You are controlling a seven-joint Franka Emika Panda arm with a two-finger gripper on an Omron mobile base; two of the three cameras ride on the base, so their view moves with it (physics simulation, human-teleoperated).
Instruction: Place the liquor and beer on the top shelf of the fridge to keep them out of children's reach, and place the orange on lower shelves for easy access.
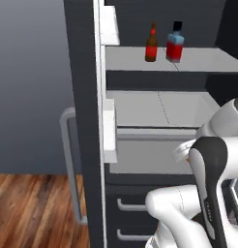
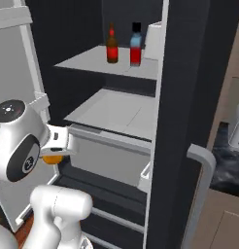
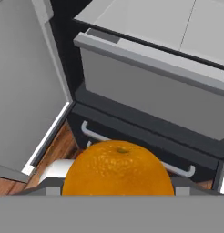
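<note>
Liquor (image 1: pixel 174 46) and beer (image 1: pixel 151 44) shelved; jaws clamped on orange (image 3: pixel 117 168), next advance onto lower shelves (image 1: pixel 155 107).

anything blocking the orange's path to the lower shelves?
Nothing visible does. The gripper holds the orange in front of the open fridge, level with the lower shelves. The railed one's front lip needs clearing. Beer and liquor stand on the top shelf.

Top shelf (image 1: pixel 135 60) of fridge (image 1: pixel 84 97): beer (image 1: pixel 151 44) and liquor (image 1: pixel 175 42) upright, side by side.
</note>
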